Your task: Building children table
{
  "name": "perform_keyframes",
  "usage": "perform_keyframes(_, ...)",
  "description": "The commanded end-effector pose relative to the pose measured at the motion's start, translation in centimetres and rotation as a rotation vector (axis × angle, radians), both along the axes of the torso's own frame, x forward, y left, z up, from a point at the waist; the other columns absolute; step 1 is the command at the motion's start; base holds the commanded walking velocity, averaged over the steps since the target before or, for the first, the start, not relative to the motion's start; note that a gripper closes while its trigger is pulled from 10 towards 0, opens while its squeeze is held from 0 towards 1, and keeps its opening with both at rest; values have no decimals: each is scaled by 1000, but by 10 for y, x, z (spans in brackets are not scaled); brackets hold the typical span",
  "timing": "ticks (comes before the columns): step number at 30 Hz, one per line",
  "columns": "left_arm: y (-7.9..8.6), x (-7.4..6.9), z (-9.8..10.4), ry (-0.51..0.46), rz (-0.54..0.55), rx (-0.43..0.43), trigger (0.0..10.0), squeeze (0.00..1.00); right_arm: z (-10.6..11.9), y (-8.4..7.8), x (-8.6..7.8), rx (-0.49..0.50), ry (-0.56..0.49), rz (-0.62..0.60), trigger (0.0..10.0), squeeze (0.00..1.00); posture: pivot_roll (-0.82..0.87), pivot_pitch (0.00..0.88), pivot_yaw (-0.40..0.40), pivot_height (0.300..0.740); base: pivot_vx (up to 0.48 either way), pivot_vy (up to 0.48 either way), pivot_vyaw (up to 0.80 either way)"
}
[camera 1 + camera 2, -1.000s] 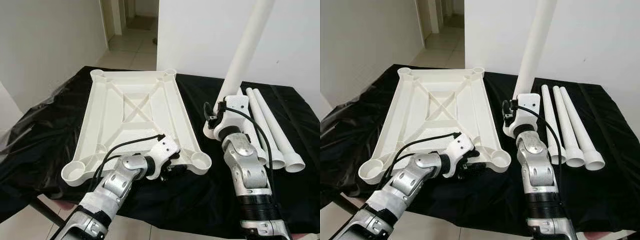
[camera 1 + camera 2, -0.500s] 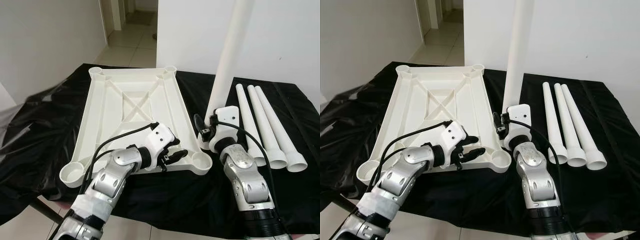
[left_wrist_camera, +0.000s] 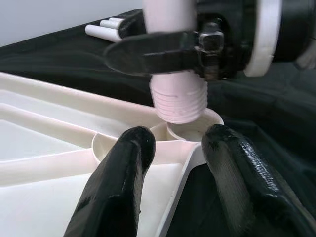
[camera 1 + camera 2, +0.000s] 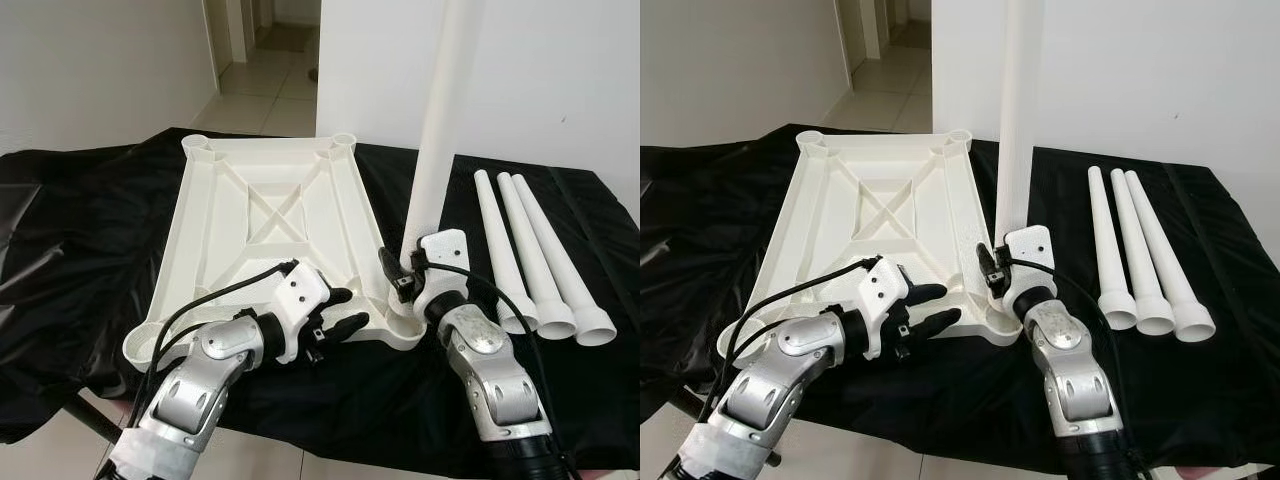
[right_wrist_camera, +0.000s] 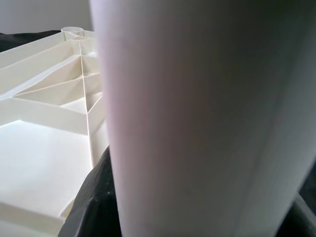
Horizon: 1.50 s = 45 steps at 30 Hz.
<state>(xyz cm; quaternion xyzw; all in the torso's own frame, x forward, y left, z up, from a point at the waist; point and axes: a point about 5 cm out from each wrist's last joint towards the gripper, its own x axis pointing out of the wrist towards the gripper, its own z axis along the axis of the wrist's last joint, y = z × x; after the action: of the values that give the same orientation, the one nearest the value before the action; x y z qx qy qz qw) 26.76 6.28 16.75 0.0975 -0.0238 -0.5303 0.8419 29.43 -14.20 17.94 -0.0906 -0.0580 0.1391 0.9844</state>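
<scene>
In the left eye view, a table leg [image 4: 437, 130] is held upright, pinched by the right end effector [image 4: 408, 283], over the near right corner socket [image 4: 405, 318] of the inverted tabletop [image 4: 270, 230] on the bench [image 4: 90, 230]. In the left wrist view, the spread fingers [image 3: 118, 182] of the left end effector [image 3: 175, 187] point toward that socket, just below the leg's threaded end [image 3: 178, 101].

A white tabletop [image 4: 270, 230] lay upside down, one white leg [image 4: 436, 130] upright over its near-right corner socket [image 3: 190, 129], three legs [image 4: 535, 255] beside.
</scene>
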Motion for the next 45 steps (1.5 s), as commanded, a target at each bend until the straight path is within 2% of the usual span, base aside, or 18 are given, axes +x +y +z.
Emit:
perform_keyframes(1, 1, -6, 0, 16, -52, 3, 10000, 0, 1, 3, -3, -5, -2, 17, 10000, 0, -5, 24, -4, 740, 0, 0, 0)
perform_keyframes(6, 7, -7, 2, 9, -20, 17, 10000, 0, -8, -2, -12, -5, 26, 15, 10000, 0, -5, 35, -3, 740, 0, 0, 0)
perform_keyframes(12, 9, -8, 2, 15, -10, 18, 10000, 0, -12, -3, -13, -6, 31, 20, 10000, 0, -5, 37, -2, 740, 0, 0, 0)
perform_keyframes(14, 10, -9, 2, 17, -5, 20, 10000, 0, -15, 3, -16, -11, 19, 101, 10000, 0, -3, 44, -1, 740, 0, 0, 0)
perform_keyframes(31, 14, -11, 6, 21, 16, 18, 10000, 0, -37, 0, -16, 2, 58, 112, 10000, 0, 18, 59, -1, 740, 0, 0, 0)
perform_keyframes(45, 15, -11, 8, 25, 11, 22, 10000, 0, -47, 4, -36, 31, 10, 229, 10000, 0, 12, 69, 15, 740, 0, 0, 0)
